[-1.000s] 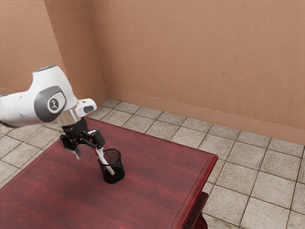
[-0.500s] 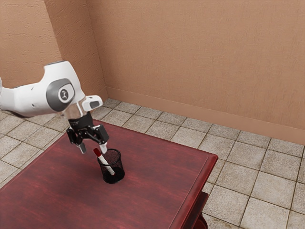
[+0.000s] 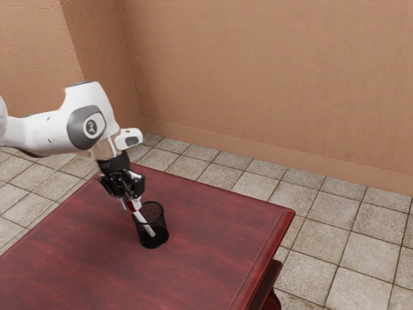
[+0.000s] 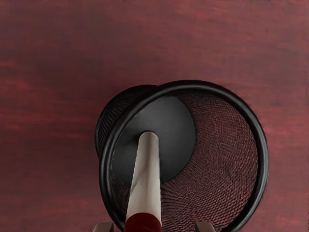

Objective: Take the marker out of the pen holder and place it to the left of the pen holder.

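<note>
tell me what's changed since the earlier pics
The end effector has moved toward the exterior view's right; the marker's red cap is now between its open fingers, apparently not gripped yet. Marker and mesh pen holder stayed put.

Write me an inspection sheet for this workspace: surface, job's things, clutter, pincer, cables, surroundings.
Surface: dark red table, wood-like grain.
Pen holder: black mesh, standing upright on the table.
Marker: white with a red cap, still-to-do removal; it leans inside the holder, cap end up.
Clutter: nothing seen.
Pincer: open, fingers on either side of the cap, gaps between.
Cables: nothing seen.
Surroundings: tan textured wall, pale tiled floor.
</note>
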You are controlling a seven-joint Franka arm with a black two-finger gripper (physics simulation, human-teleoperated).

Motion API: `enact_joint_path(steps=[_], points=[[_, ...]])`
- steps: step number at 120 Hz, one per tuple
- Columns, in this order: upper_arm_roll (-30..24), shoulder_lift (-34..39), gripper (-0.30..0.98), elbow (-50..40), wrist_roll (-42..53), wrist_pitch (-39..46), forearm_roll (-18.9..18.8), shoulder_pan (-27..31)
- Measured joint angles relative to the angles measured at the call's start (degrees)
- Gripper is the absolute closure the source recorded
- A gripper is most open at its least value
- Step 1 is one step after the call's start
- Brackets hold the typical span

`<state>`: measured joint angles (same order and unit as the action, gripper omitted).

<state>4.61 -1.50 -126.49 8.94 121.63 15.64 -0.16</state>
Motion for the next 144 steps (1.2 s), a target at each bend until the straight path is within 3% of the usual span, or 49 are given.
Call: enact_joint_path(steps=[20,48,64,84,104,120,144], points=[[-0.1,0.04,0.69,0.0,0.58,0.46,-0.03,-1.01],[-0.4,1.24,0.76,2.19,0.53,-0.78,-0.92,-1.17],[0.02,1.99,0.78,10.07,0.4,-8.41,-4.08,-1.57],[1.34,1.02,0.79,18.29,-0.32,-24.5,-10.91,-2.92],[4.93,-12.74,0.79,30.56,-1.52,-42.73,-16.59,-1.17],[7.11,-24.88,0.79,36.48,-3.43,-55.43,-17.84,-0.31],[7.22,-32.08,0.79,37.76,-7.05,-65.33,-18.2,-0.09]])
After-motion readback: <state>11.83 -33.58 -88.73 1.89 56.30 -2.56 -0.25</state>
